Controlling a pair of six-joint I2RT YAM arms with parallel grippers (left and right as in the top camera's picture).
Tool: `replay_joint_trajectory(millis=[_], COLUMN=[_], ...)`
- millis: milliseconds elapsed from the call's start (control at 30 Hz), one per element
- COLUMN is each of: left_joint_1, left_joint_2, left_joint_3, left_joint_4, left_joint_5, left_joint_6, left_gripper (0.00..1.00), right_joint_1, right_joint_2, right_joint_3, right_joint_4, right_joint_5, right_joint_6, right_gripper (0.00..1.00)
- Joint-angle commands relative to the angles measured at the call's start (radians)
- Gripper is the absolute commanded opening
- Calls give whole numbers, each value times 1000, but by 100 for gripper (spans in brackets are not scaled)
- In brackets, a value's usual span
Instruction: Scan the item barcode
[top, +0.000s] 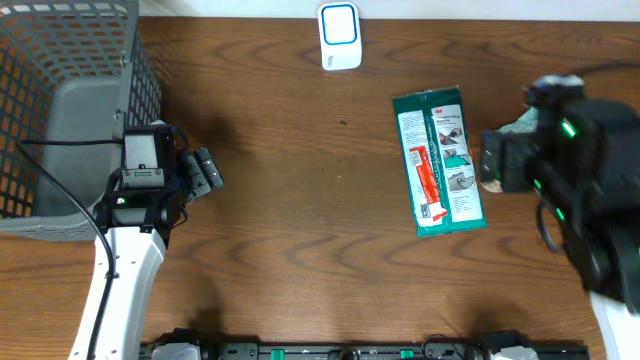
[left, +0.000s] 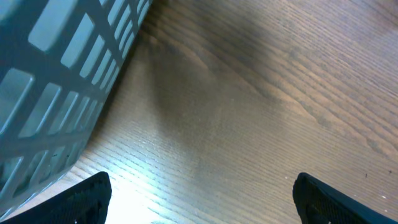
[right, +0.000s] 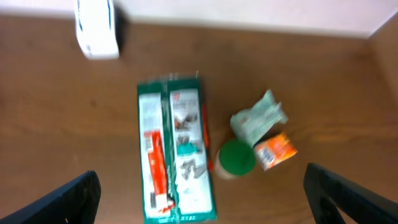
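From above, the green packet (top: 438, 160) lies flat on the table, near the white scanner (top: 339, 37). Left wrist: the left gripper (left: 202, 202) stands wide and empty beside the basket (left: 56, 93), out of the way. Right wrist: the right gripper (right: 202, 196), wide too, faces the green packet, probably to take it.

A packet (right: 176, 149) is laid ahead between the jaws of the right gripper (right: 207, 205), a jar (right: 236, 158) just beside its right edge, a scanner (right: 96, 28) beyond it leftward; a basket (left: 56, 81) is set left of the jaws of the left gripper (left: 202, 202).
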Motion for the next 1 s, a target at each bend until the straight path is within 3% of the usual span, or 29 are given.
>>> replay_joint_trajectory(millis=[0,233,433,567,800,900,967], left_joint_1=[6,6,6,6,6,6,6], left_joint_2=[3,3,3,3,3,3,3], left_joint_3=[-6,-6,-6,-6,-6,-6,-6], left_joint_4=[-4,-4,-4,-4,-4,-4,-4], left_joint_5=[-12,-12,-12,-12,-12,-12,-12], left_joint_6=[-13,-13,-13,-13,-13,-13,-13], left_gripper=[93,93,93,93,93,93,93], right_joint_1=[-3,-26,-103,-126,-148,-148,-148], right_joint_2=[-182,-555,-835,-937,-1022,-1022,-1023], right_joint_3=[-2,-187,-505,-661,-1044,-1216,-1295], right_joint_4=[-3,14,197,396,1081,1285,1335], right_joint_5=[16,7,-8,-50,-172,-175,-175], right_joint_6=[-18,-14,-15,-15,-14,11,14], right_gripper=[99,99,99,99,99,99,99])
